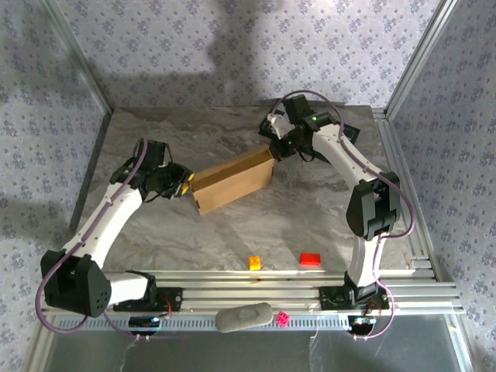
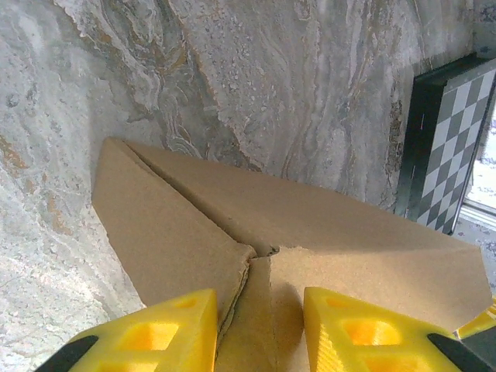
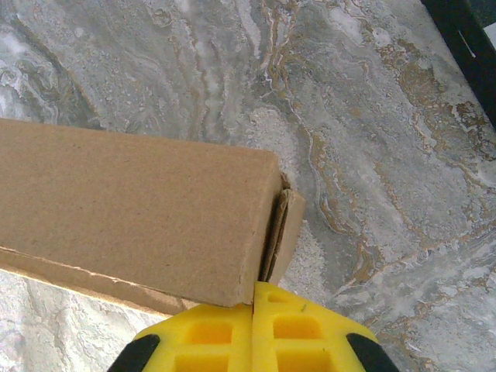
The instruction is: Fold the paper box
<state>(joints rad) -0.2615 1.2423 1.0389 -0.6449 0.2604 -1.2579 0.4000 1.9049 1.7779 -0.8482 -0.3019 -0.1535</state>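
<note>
Though rough-edged, rectangular brown cardboard paper box (image 1: 232,180)

place: robot lab cell | cues: aluminium frame (image 1: 310,280), marble-print tabletop (image 1: 232,232), patterned walls (image 1: 325,39)

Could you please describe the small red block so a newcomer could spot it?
On the grey marbled tabletop, look along the near edge, just ahead of the aluminium rail. Two small blocks lie there apart; the flat red block is the right-hand one, its neighbour being a yellow-orange cube.
</note>
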